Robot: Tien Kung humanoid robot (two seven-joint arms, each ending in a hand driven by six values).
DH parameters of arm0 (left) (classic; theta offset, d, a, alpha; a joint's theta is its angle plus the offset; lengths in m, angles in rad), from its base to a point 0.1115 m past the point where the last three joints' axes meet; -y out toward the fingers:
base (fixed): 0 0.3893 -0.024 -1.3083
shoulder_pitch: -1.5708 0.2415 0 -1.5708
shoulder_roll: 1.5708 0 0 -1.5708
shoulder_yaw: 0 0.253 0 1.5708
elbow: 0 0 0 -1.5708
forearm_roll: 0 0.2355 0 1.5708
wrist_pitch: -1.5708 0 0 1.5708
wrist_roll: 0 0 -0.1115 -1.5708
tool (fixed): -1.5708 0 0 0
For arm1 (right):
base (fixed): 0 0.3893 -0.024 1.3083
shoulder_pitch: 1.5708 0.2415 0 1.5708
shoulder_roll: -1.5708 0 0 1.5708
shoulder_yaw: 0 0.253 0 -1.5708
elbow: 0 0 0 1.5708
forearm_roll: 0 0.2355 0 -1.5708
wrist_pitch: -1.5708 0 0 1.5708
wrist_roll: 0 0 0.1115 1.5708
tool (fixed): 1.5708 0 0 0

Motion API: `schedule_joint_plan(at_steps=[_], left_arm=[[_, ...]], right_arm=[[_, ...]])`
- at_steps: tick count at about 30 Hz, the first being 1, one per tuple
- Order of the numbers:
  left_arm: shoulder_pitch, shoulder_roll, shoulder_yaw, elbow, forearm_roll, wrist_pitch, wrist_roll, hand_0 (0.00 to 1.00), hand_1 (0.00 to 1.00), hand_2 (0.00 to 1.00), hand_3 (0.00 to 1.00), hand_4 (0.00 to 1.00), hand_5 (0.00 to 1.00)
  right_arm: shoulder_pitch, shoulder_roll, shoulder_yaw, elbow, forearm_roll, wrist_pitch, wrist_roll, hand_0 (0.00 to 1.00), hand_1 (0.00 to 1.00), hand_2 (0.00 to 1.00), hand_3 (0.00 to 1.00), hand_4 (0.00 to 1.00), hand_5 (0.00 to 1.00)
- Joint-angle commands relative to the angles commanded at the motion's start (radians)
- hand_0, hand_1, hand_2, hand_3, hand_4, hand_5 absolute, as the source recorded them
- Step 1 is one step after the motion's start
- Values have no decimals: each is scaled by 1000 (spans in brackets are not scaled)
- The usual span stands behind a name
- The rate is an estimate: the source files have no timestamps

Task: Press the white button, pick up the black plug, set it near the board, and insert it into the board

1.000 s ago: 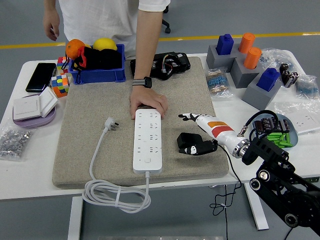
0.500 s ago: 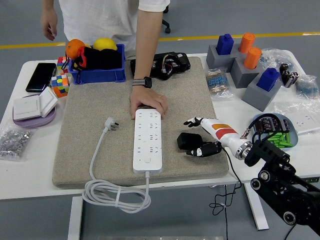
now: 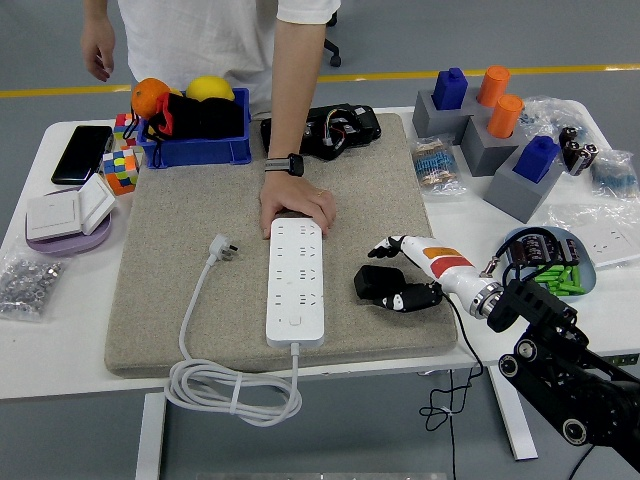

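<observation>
Progress looks early to middling: the small black plug block [image 3: 377, 283] lies on the grey felt mat [image 3: 200, 200], close to the right of the long white plastic power strip [image 3: 297, 283] that serves as the board, and it is not seated in any socket. The robot's right hand [image 3: 405, 275], white-shelled with black fingers, reaches in from the right and curls around the plug's right side, fingers [image 3: 385, 245] arched above it and others low against it; it is open around the plug, not yet grasping it. The left hand is out of view. Whether the white button on the strip's near end has been pressed is not something the picture shows. A person's hand [image 3: 296, 208] at the far side rests flat on the top end of the strip, seemingly steadying it. The strip's own white cable [image 3: 232, 390] loops off the mat's near edge, its white plug [image 3: 221, 246] lying to the left of the strip. Left to do, by my reading: secure the plug, bring it up beside the strip, align it over a socket and push it in.
</observation>
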Motion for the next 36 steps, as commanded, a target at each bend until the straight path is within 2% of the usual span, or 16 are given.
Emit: schedule_joint_plan(at_steps=[1, 2, 13, 14, 19, 20, 26, 27, 31, 32, 36], left_arm=[[0, 0, 0, 0, 0, 0, 0, 473, 497, 500, 585, 565, 261], [0, 0, 0, 0, 0, 0, 0, 474, 497, 500, 585, 566, 261], [-2, -1, 0, 0, -1, -1, -1, 474, 497, 500, 585, 566, 261], [-2, -1, 0, 0, -1, -1, -1, 473, 497, 500, 585, 567, 260], [-1, -1, 0, 0, -1, -1, -1, 473, 497, 500, 585, 567, 260], [-1, -1, -1, 0, 0, -2, -1, 474, 497, 500, 585, 569, 258], [-3, -1, -1, 0, -1, -2, -1, 473, 497, 500, 585, 569, 259], [-3, 0, -1, 0, 0, -2, -1, 473, 497, 500, 585, 569, 259], [-3, 0, -2, 0, 0, -2, -1, 473, 497, 500, 585, 569, 259], [-3, 0, -2, 0, 0, -2, -1, 473, 497, 499, 585, 569, 258], [-2, -1, -4, 0, 0, -2, -1, 473, 497, 499, 585, 569, 258]], right_arm=[[0, -1, 0, 0, 1, 1, -1, 690, 641, 620, 637, 884, 163], [1, -1, 0, -1, 2, 3, -3, 634, 594, 589, 629, 885, 164], [2, -3, -6, -4, 5, 21, -17, 608, 588, 589, 628, 884, 163], [2, -3, -8, -3, 6, 20, -16, 536, 526, 559, 619, 856, 110], [0, -4, -12, -1, 4, 10, -10, 536, 526, 559, 619, 856, 110], [0, -4, -13, -1, 3, 9, -10, 422, 299, 349, 562, 804, 11], [1, -5, -20, 2, 9, 1, -3, 422, 299, 349, 562, 804, 11], [1, -6, -22, 3, 12, 1, 0, 171, 80, 184, 464, 758, 2], [0, -7, -27, 4, 17, 6, 13, 171, 80, 184, 464, 758, 2], [-1, -7, -27, 4, 19, 6, 16, 46, 10, 136, 437, 790, 15], [-1, -9, -29, 11, 25, 9, 21, 46, 10, 136, 437, 790, 15]])
